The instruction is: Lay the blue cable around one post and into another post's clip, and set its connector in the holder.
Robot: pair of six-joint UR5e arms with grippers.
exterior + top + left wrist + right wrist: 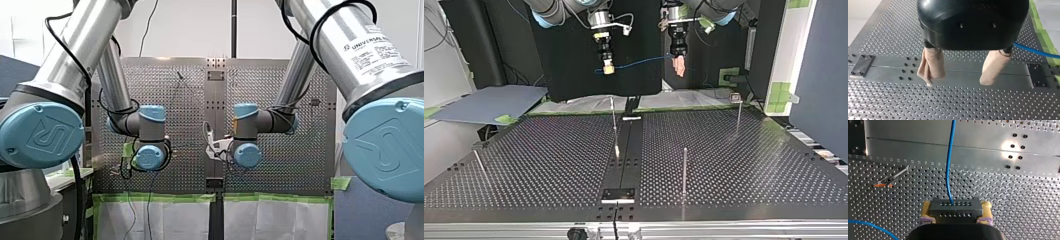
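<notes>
Now my right gripper [956, 205] pinches the connector [955, 213], but my left gripper [957, 83] is open. The cable [947, 170] could slip off and miss the near post [684, 167].

A pale plain wall [190, 25] stands beyond the perforated metal table [300, 170]; white sheets [165, 220] edged with green tape [160, 198] adjoin its near edge in the front view; a grey-blue flat board [489, 102] lies at the top view's left, beside a black backdrop [574, 65].

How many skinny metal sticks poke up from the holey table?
4 thin metal posts, top view: one central, one nearer, right of it, one far right, one at left edge. More may hide.
</notes>
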